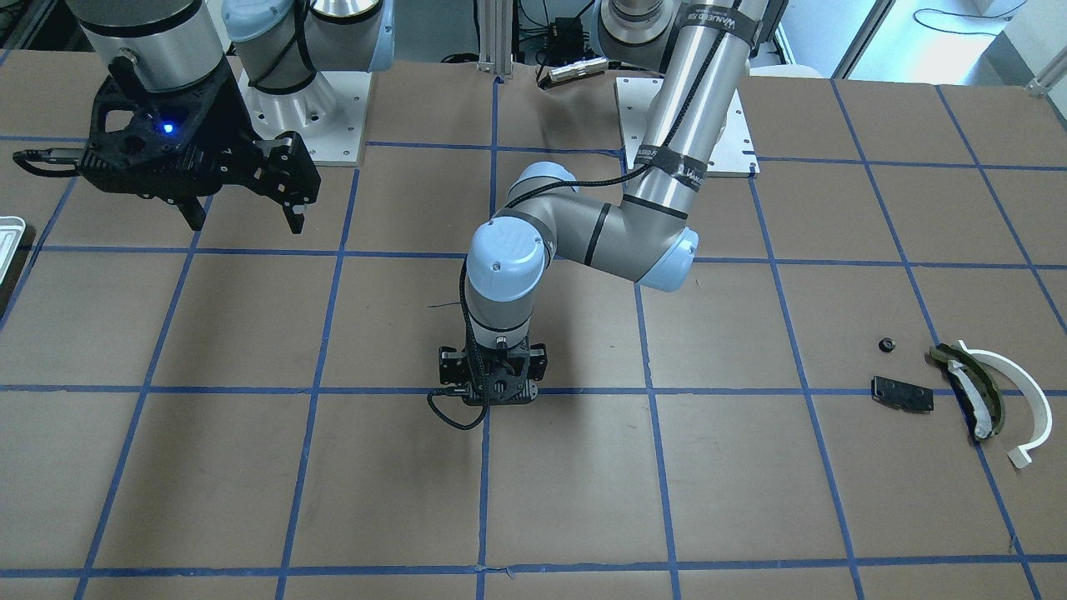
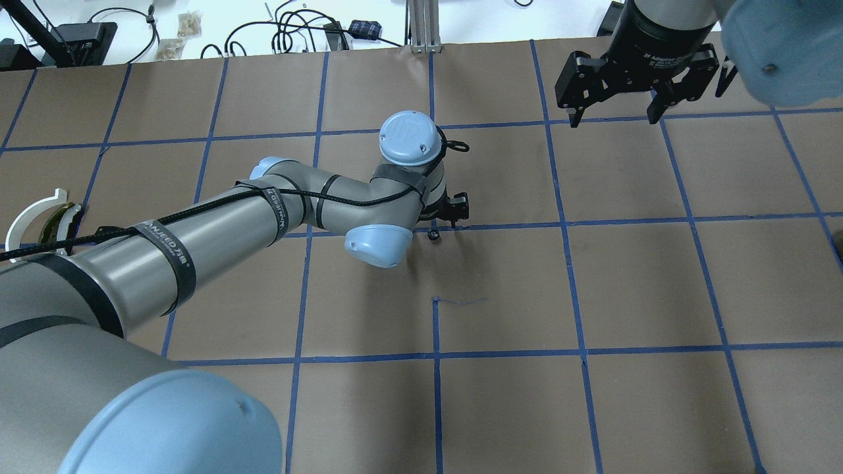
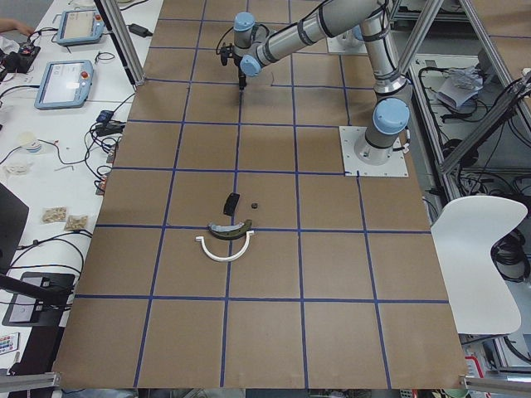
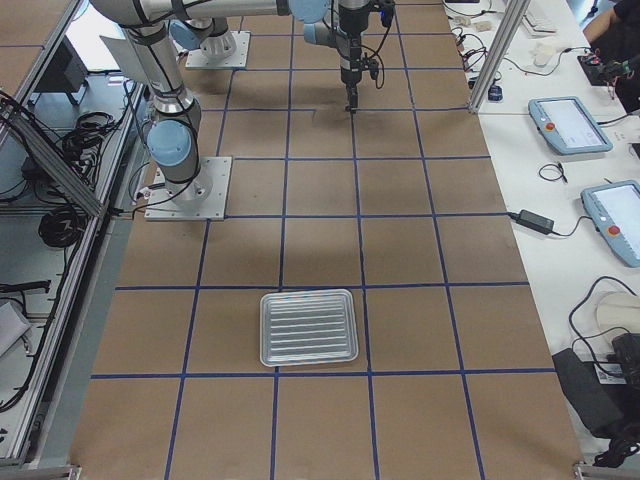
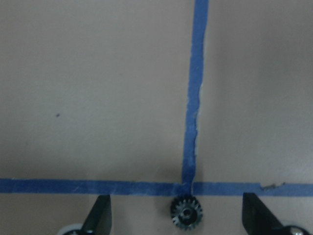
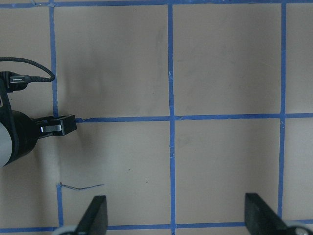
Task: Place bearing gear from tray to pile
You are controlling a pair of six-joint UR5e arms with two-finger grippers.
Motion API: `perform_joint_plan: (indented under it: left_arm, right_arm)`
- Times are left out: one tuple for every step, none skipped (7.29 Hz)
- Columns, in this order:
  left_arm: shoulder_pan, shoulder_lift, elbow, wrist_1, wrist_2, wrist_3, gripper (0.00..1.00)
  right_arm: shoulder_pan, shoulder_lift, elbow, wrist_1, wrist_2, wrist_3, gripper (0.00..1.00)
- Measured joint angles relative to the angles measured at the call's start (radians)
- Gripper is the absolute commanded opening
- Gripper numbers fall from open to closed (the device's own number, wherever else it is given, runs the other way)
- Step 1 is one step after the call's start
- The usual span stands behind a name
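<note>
A small dark toothed bearing gear (image 5: 186, 213) lies on the brown table right by a crossing of blue tape lines, and it also shows in the overhead view (image 2: 433, 234). My left gripper (image 5: 178, 218) is open and low over the table, one finger on each side of the gear and neither touching it. It stands at the table's middle (image 1: 492, 398). The tray (image 4: 308, 328) is silvery and holds nothing. The pile has a black plate (image 1: 902, 393), a white arc (image 1: 1013, 400) and an olive padded piece (image 1: 967, 383). My right gripper (image 1: 246, 221) hangs open and empty, high up.
A small black part (image 1: 887, 343) lies beside the pile's plate. The tray's corner (image 1: 10, 237) shows at the front view's left edge. Blue tape lines (image 2: 435, 355) grid the brown table. Tablets (image 4: 570, 125) and cables lie on a side bench.
</note>
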Motion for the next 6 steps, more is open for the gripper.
perform_joint_plan:
  left_arm:
    - [-0.004,-0.006,0.005,-0.024,0.002,-0.003,0.13]
    - [-0.007,-0.009,0.006,-0.038,0.002,-0.004,0.10]
    - [-0.007,-0.009,0.008,-0.044,0.000,-0.003,0.05]
    - [-0.008,-0.006,0.010,-0.047,0.000,0.002,0.04]
    - [-0.004,0.006,0.015,-0.056,0.002,0.012,0.05]
    - [0.017,0.034,0.022,-0.088,0.006,0.041,0.04]
  right_arm:
    - [0.000,0.000,0.000,-0.001,0.000,0.000,1.00]
    - [0.000,0.000,0.000,-0.003,-0.001,-0.001,1.00]
    - [0.000,0.000,0.001,-0.004,-0.002,-0.002,1.00]
    - [-0.001,0.000,0.001,-0.005,-0.002,-0.003,1.00]
    - [-0.001,0.000,0.001,-0.005,-0.002,-0.004,1.00]
    - [-0.001,0.000,0.001,-0.005,-0.002,-0.004,1.00]
